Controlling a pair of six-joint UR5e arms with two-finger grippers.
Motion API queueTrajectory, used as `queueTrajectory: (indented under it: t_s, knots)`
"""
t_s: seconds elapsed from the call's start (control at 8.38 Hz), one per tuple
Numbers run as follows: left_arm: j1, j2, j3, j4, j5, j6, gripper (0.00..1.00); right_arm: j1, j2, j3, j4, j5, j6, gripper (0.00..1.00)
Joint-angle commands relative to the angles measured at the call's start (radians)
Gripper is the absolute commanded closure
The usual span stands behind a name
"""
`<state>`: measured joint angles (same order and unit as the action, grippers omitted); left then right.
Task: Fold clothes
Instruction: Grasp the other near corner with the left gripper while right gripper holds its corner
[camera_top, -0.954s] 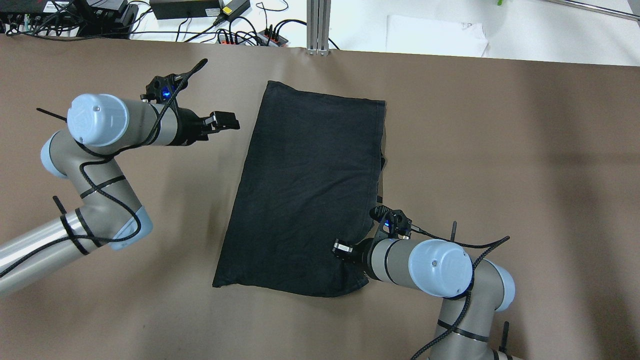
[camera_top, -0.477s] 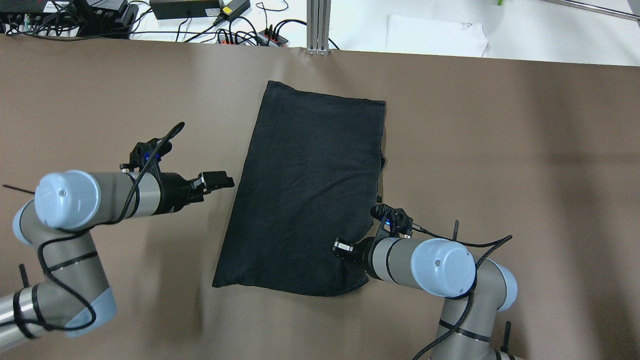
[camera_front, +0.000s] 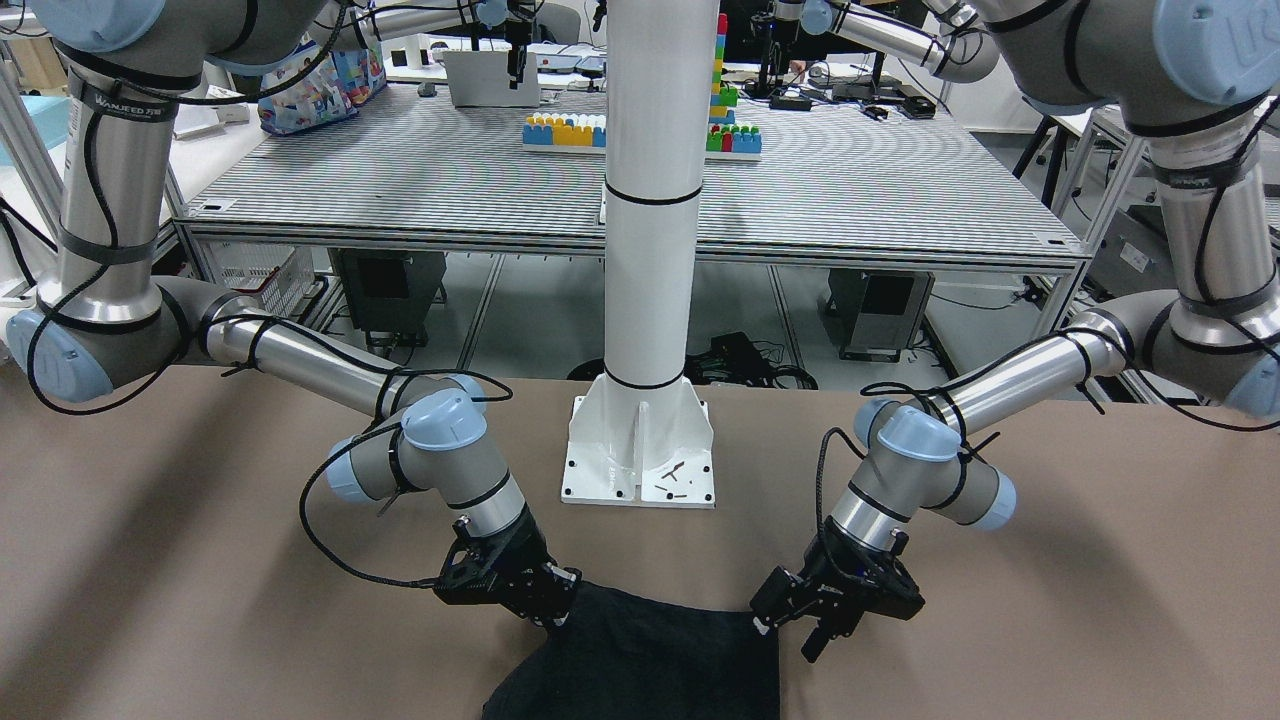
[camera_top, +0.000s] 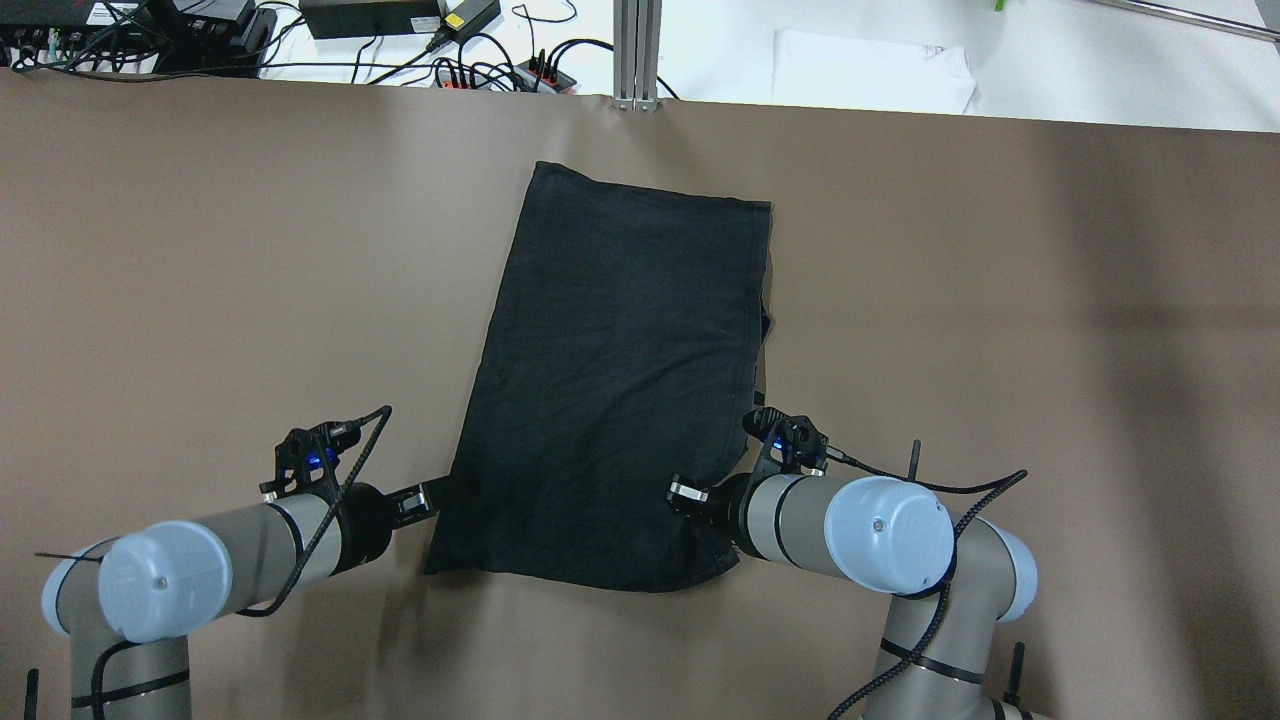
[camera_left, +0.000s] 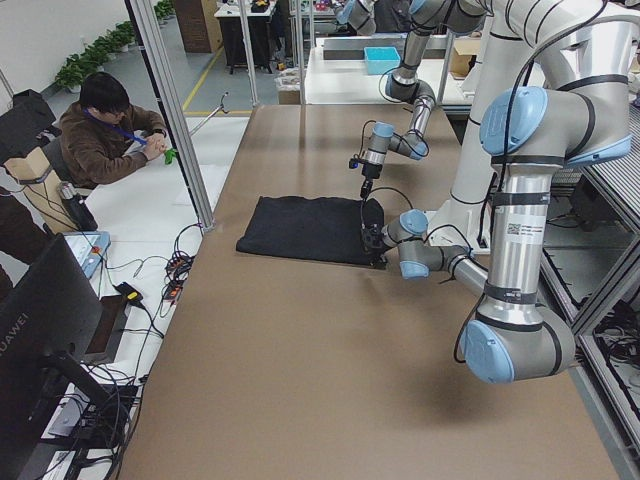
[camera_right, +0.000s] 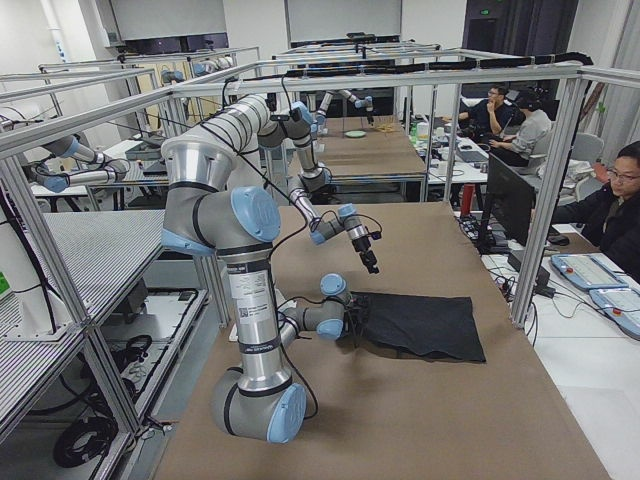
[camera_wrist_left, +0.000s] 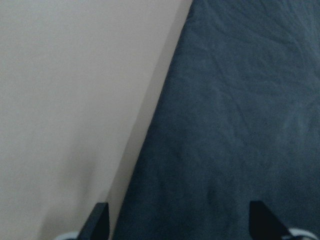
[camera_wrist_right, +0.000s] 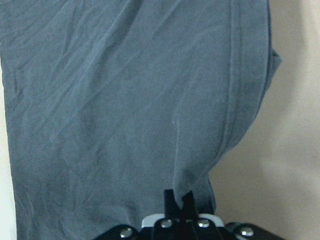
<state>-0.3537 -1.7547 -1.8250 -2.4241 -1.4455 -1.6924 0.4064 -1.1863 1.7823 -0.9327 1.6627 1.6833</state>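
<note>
The clothes are one black garment lying flat as a long folded rectangle on the brown table. My left gripper sits low at its near left corner. In the left wrist view the left gripper is open, its fingers wide apart, and the garment's left edge runs between them. My right gripper is shut on the garment's near right corner. In the right wrist view the right gripper pinches a puckered fold of the cloth. The front-facing view shows both, the left gripper and the right gripper, at the garment's corners.
A white pillar base stands on the table's robot side between the arms. Beyond the far edge lie cables and power strips, an aluminium post and a white sheet. A seated person is past that edge.
My left arm swung from beside the garment's far left part back to its near left corner and dropped low. The right gripper and the garment stayed put.
</note>
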Motion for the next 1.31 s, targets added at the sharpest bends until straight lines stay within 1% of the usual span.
queueTrajectory:
  t_s: [0.0, 0.24, 0.48, 0.72, 0.83, 0.95, 1.07, 1.19]
  knots:
    - [0.077, 0.037, 0.006, -0.007, 0.057, -0.012, 0.0, 0.0, -0.001, 0.0, 0.0, -0.004, -0.001, 1.0]
    - [0.082, 0.025, -0.003, 0.0, 0.066, -0.012, 0.01, 0.0, -0.001, -0.001, 0.0, -0.006, -0.001, 1.0]
    - [0.101, 0.02, 0.006, 0.004, 0.076, -0.01, 0.07, 0.002, -0.001, 0.0, 0.0, -0.007, -0.001, 1.0]
    - [0.102, 0.015, 0.012, 0.019, 0.077, -0.01, 0.07, 0.002, -0.003, 0.0, 0.0, -0.007, -0.001, 1.0]
    - [0.104, 0.008, 0.027, 0.019, 0.086, -0.01, 0.14, 0.002, -0.003, 0.0, 0.0, -0.007, -0.001, 1.0]
    - [0.105, 0.003, 0.032, 0.019, 0.105, -0.01, 0.18, 0.002, -0.003, 0.0, 0.0, -0.007, -0.001, 1.0]
    - [0.105, 0.004, 0.032, 0.019, 0.109, -0.01, 0.48, 0.0, -0.004, 0.0, 0.0, -0.007, -0.001, 1.0]
    - [0.111, 0.004, 0.029, 0.019, 0.111, -0.01, 0.99, 0.0, -0.006, 0.003, 0.0, -0.009, 0.001, 1.0]
